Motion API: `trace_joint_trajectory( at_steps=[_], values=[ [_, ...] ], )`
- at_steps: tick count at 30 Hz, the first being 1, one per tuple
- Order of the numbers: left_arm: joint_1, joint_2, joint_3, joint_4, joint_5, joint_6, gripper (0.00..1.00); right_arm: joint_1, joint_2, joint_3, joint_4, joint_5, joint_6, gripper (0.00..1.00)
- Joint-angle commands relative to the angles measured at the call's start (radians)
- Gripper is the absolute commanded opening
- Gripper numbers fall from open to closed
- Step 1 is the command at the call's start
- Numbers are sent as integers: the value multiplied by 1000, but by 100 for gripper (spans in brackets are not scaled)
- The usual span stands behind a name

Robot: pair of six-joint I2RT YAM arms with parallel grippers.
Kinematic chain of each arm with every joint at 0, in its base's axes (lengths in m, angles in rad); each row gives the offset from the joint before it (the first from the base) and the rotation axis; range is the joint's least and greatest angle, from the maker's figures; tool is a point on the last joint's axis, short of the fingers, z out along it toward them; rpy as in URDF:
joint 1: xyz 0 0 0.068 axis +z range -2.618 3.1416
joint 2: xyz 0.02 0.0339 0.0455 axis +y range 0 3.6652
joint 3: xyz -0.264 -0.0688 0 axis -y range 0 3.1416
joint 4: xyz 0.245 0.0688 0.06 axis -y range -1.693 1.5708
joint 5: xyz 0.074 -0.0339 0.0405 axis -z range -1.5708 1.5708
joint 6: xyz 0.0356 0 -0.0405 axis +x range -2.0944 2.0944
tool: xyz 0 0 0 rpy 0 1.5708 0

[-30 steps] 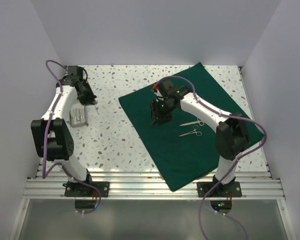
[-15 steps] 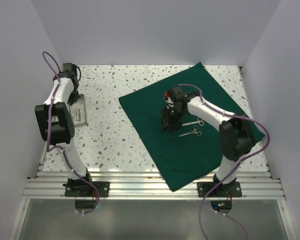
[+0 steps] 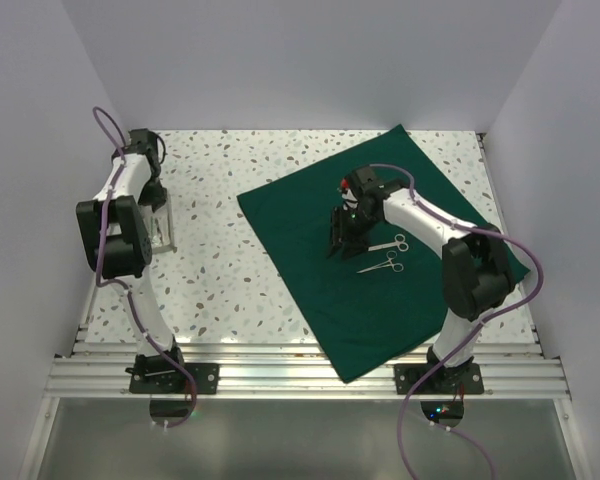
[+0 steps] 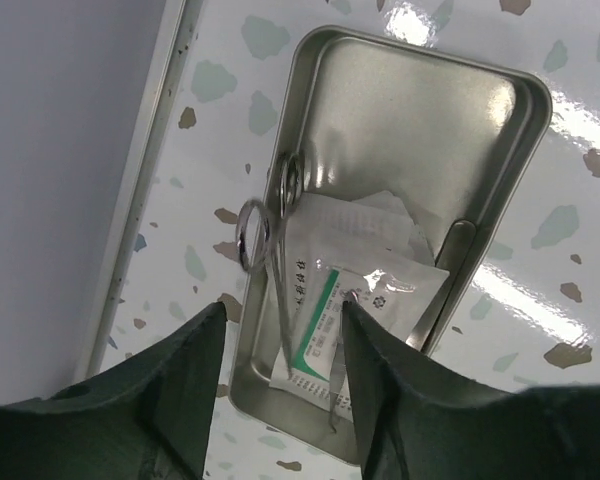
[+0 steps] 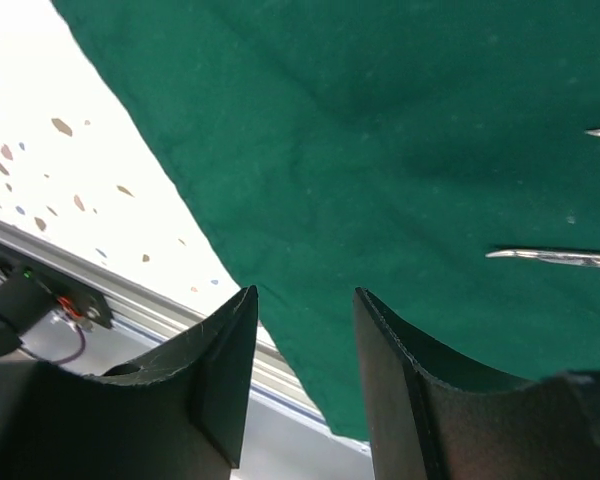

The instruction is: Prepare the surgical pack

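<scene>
The dark green drape (image 3: 380,230) lies spread flat on the right of the table with two silver instruments (image 3: 384,255) on it. My right gripper (image 3: 338,236) hangs open just left of them, empty above the cloth (image 5: 380,150); the instrument tips (image 5: 550,258) show at the right edge of the right wrist view. At the far left stands the small steel tray (image 3: 163,238). In the left wrist view the tray (image 4: 410,150) holds white packets (image 4: 350,300) and a ring-handled silver instrument (image 4: 277,280). My left gripper (image 4: 282,310) is open above it, its fingers clear of the instrument.
White walls close in on the left, back and right. An aluminium rail (image 3: 300,365) runs along the near edge, where both arm bases are bolted. The speckled tabletop (image 3: 220,260) lies between tray and drape. The drape's near corner overhangs the rail.
My left arm swung left over the tray and its jaws opened, leaving the ring-handled instrument in the tray. My right gripper shifted slightly right over the drape.
</scene>
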Motion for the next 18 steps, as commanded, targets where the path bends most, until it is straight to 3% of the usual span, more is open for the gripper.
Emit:
trace_joint_trajectory(
  at_steps=[1, 11, 16, 18],
  values=[
    [0, -71, -12, -23, 10, -24, 55, -45, 1, 45, 7, -2, 52, 47],
    [-75, -328, -191, 60, 220, -135, 68, -186, 6, 89, -121, 343, 337, 36],
    [-90, -413, -248, 95, 242, -175, 69, -203, 69, 152, -243, 457, 396, 34],
    [-87, -445, -262, 100, 214, -199, 75, -203, 67, 139, -234, 456, 405, 34]
  ],
)
